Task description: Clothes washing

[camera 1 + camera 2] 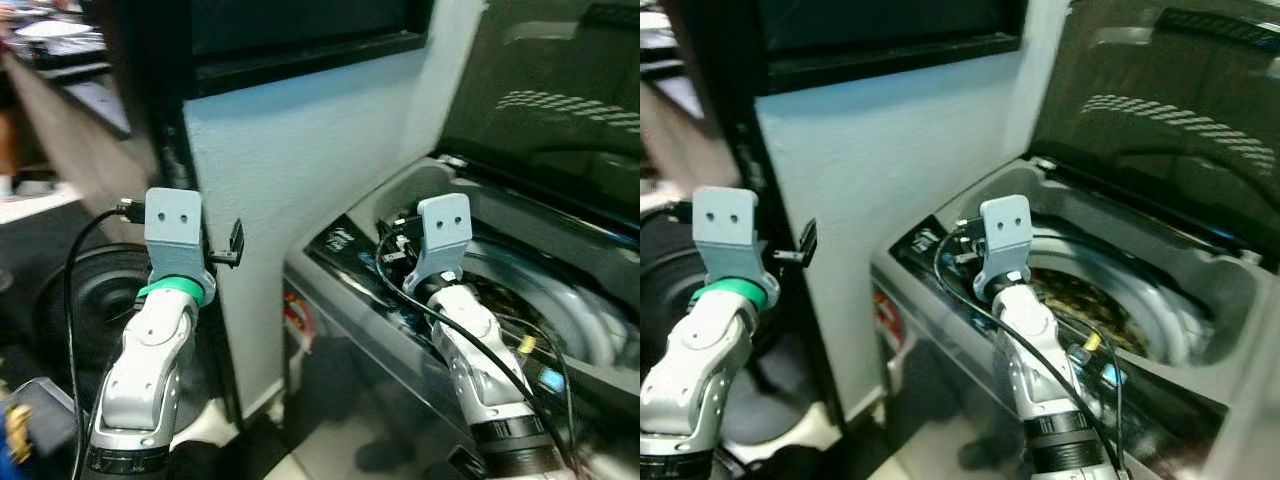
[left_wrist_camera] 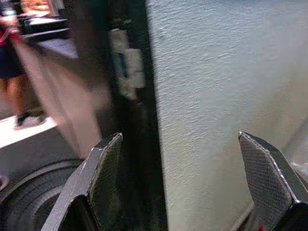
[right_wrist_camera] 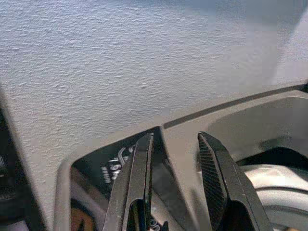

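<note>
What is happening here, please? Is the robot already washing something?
The robot stands before a top-loading washing machine whose lid is up. Something dark and patterned lies in the drum. The right gripper hovers over the machine's near corner, fingers apart and empty. The left gripper is wide open beside a white wall, holding nothing.

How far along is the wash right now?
Done: the washer's lid is up and something patterned already lies in the drum. In hand: nothing. The right gripper hovers empty over the washer's near rim; the left gripper is open, facing the white wall. Left: closing the lid and starting the cycle.
</note>
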You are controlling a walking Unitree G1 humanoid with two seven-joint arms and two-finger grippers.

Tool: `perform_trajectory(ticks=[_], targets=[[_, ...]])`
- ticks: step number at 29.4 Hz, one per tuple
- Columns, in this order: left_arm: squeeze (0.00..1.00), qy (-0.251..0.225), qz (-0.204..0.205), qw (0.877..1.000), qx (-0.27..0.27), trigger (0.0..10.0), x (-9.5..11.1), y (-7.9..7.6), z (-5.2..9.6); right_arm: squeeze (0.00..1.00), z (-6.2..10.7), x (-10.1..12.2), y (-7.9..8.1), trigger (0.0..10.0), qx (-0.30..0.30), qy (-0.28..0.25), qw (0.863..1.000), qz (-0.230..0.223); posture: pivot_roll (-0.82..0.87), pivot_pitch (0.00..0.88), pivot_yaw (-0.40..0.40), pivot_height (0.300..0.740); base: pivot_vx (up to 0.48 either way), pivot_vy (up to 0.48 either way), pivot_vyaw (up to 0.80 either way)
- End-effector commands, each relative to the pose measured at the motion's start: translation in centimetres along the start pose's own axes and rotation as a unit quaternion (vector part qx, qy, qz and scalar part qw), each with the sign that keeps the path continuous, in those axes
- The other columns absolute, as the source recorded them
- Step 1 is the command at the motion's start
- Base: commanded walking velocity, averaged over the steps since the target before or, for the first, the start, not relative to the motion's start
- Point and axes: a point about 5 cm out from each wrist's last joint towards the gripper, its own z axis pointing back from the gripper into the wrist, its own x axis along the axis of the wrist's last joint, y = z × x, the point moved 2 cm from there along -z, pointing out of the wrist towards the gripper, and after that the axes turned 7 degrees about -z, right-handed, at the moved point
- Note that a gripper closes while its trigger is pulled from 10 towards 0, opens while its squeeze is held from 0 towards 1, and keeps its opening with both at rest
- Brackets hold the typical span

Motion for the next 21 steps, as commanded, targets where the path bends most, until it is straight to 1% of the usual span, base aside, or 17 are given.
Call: perform_trajectory(ticks=[1,21], targets=[[0.0,-0.001,-0.003,1.0,-0.001,10.0,-0.06,-0.13,0.05,0.0,0.18,-0.25,-0.47,10.0,-0.01,0.003,1.0,0.002,-0.01,0.052,0.0,0.74,0.0,0.0,0.8],[0.0,-0.007,-0.001,1.0,0.004,10.0,0.19,-0.01,-0.09,0.0,-0.13,0.11,-0.69,10.0,-0.012,-0.003,1.0,0.003,-0.01,0.053,-0.004,0.74,0.0,0.0,0.8]])
